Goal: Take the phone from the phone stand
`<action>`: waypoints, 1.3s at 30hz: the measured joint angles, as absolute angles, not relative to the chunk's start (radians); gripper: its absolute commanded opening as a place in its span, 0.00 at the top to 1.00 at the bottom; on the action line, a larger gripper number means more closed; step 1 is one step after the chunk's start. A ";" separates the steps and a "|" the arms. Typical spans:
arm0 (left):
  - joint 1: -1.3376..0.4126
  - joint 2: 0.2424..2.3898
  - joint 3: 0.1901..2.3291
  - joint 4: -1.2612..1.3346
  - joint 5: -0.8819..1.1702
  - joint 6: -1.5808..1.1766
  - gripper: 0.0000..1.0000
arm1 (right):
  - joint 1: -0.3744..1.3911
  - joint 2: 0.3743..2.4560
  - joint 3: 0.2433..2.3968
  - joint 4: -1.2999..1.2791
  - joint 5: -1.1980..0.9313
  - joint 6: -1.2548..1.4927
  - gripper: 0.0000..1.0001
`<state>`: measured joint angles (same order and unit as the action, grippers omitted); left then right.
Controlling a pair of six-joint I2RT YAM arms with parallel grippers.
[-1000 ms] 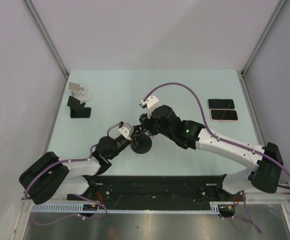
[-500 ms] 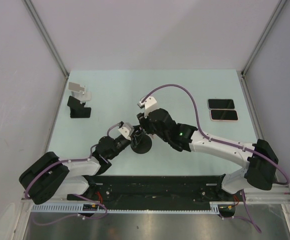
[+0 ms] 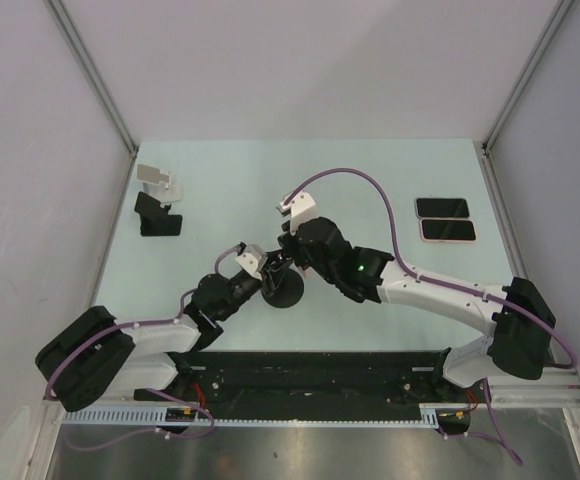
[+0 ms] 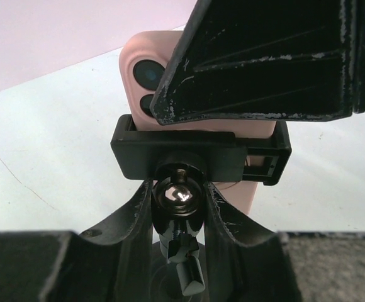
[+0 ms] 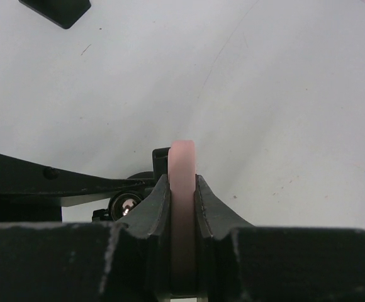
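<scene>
**Pale green surface [image 3: 230, 170]: phone [image 4: 135, 66] clamped in phone stand [image 3: 282, 290]**

Far left, two spare stands [image 3: 156, 214]. At centre, the left hand [image 4: 178, 207] is closed round the phone stand at its ball joint [image 4: 177, 194]. The right hand [image 5: 182, 195] pinches the pink phone across its faces, above the clamp [image 4: 201, 154]. Rigid, light, probably slick and breakable: hold firmly there. Right, two other phones [image 3: 442, 208] lie flat.

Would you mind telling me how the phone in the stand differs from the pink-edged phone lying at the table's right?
The clamped phone stands on edge in the stand, back and lenses showing; the table phone lies flat, dark screen up. The right gripper pinches the clamped phone and the left gripper holds the stand, while the table phone sits untouched, clear of both arms. Both look pink-cased.
</scene>
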<state>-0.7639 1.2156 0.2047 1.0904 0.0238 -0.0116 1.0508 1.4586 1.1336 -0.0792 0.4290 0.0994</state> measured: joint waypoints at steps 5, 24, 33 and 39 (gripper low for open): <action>-0.788 1.195 0.205 1.061 -0.015 -0.035 1.00 | 1.056 1.444 1.133 -0.109 0.425 0.112 1.00; -0.801 1.195 0.279 0.926 -0.062 -0.117 1.00 | 1.089 1.395 1.126 -0.227 0.534 0.192 1.00; -0.801 1.182 0.279 0.919 -0.050 -0.152 1.00 | 1.068 1.362 1.117 -0.262 0.540 0.323 1.00; -0.801 1.182 0.279 0.919 -0.051 -0.159 1.00 | 1.063 1.361 1.117 -0.269 0.553 0.368 1.00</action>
